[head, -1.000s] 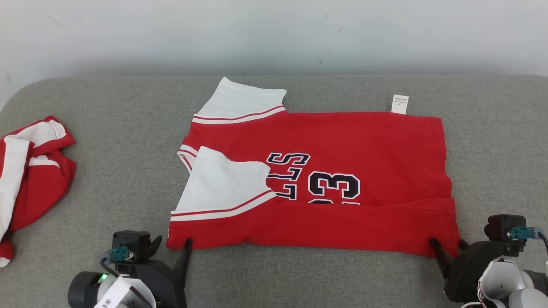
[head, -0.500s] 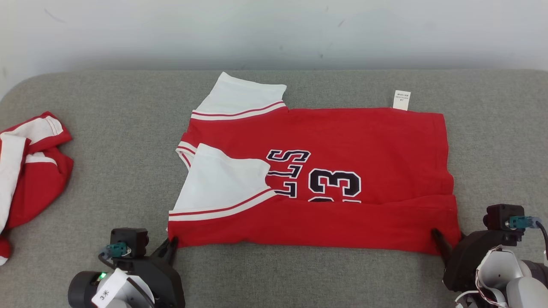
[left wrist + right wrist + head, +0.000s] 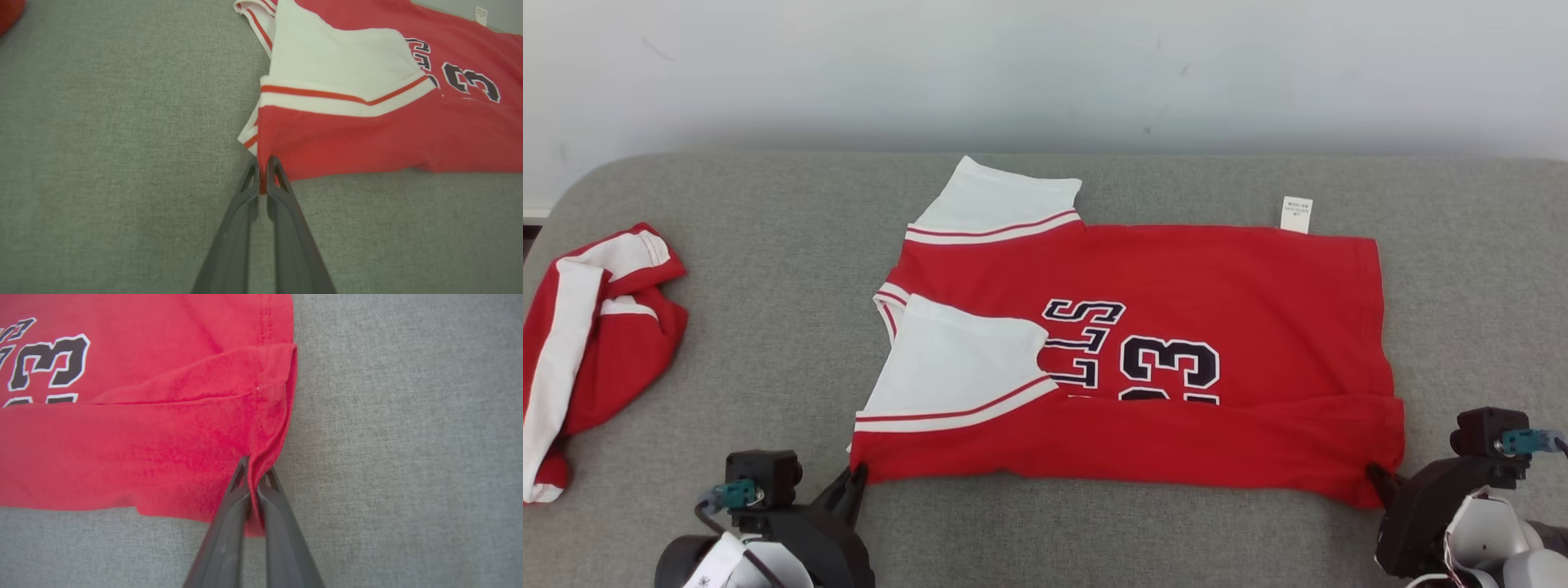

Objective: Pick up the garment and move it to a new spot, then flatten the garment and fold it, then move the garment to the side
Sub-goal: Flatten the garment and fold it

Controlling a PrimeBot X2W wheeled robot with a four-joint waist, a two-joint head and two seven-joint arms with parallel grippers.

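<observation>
Grey fabric worktop (image 3: 768, 343): fold in hand; left claw (image 3: 262, 168) and right claw (image 3: 253, 468) clamped on near corners of the garment (image 3: 1225, 278); next likely needs an even lift across

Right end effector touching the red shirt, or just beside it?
Touching. The right wrist view shows the right end effector shut on a corner of the red shirt, fabric pinched between the jaws.

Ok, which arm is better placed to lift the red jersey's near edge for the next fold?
Probably the right, slightly. The right gripper is shut with the jersey corner bunched well between its fingers; the left gripper is shut on just the corner tip. The fold likely needs both.
</observation>
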